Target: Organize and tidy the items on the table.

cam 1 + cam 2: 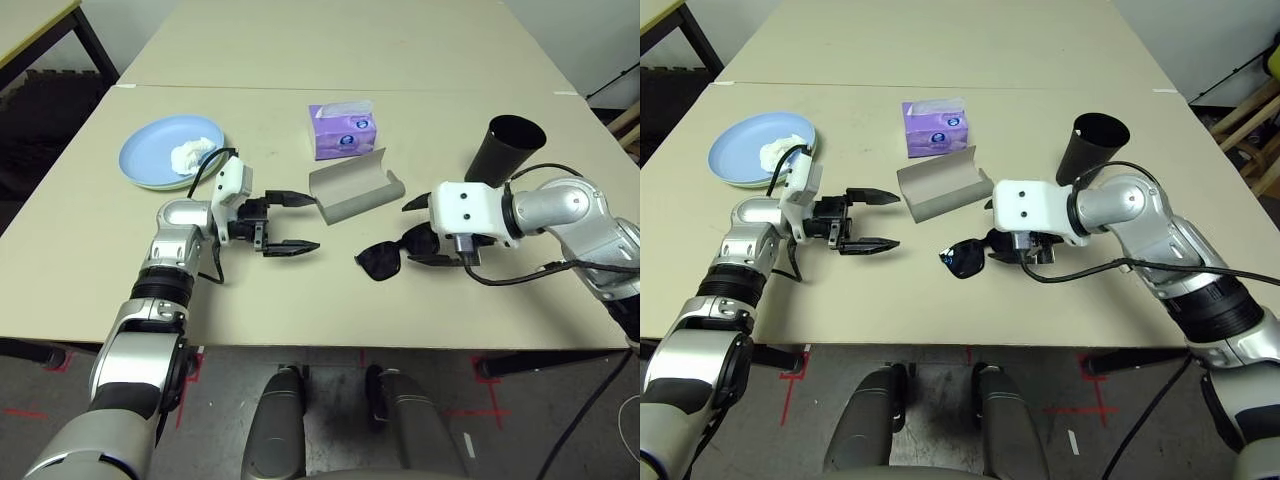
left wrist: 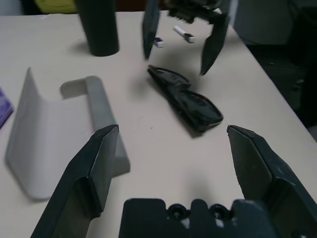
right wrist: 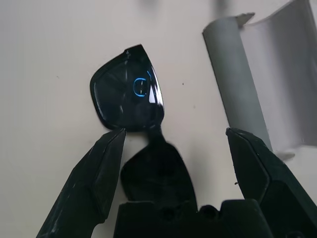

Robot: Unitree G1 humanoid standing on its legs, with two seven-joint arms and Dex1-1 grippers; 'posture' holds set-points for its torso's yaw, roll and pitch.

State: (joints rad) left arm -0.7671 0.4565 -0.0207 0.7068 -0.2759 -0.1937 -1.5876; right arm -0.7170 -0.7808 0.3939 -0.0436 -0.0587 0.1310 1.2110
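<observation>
I've got the right gripper (image 3: 173, 148) with fingers spread over the black sunglasses (image 1: 385, 259) just beside the open grey glasses case (image 1: 355, 187); left gripper (image 1: 290, 222) waits released nearby, ready to steady that case.

no text or label can be read; the purple tissue box (image 1: 343, 130) bears only a blurred blue mark.

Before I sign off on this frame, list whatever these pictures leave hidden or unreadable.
- Pale green plate: head views show just a rim sliver under the light blue plate.
- White pen: left wrist view, small, partly behind the right gripper.
- Black sunglasses: right wrist view, near lens partly covered by the gripper's own body.
- Purple tissue box: print too small to read.
</observation>
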